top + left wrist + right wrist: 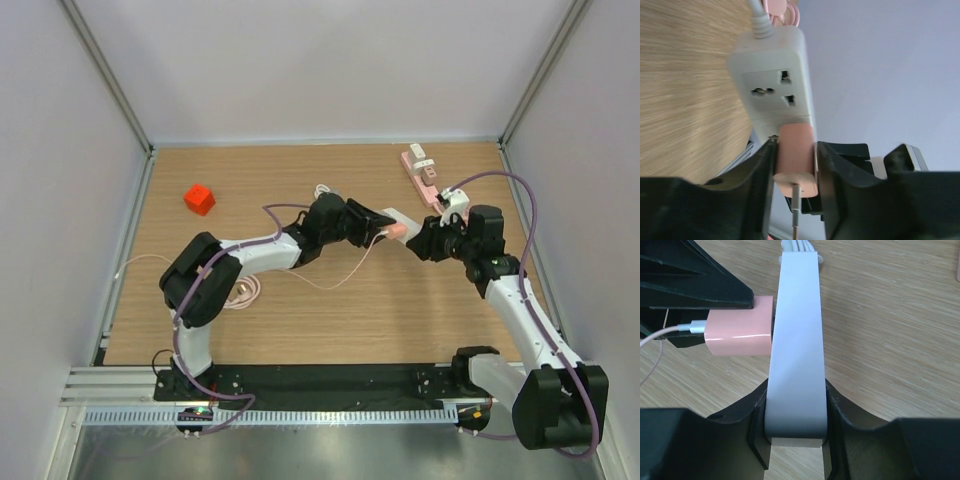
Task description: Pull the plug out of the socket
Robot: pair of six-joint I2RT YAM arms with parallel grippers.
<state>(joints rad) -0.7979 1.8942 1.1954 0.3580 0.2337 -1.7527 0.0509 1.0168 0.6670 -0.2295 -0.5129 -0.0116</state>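
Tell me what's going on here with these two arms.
The right pincer grips a white power strip by one end. The left pincer is clamped around the pink plug, with a finger on each side. The plug is seated in the strip's socket, so the pull has not yet happened.

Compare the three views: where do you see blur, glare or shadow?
Left wrist view: the wooden table is streaked with blur, the power strip slightly soft. Right wrist view: sharp, with a thin highlight on the pink plug. Top view: even light, faint shadows.
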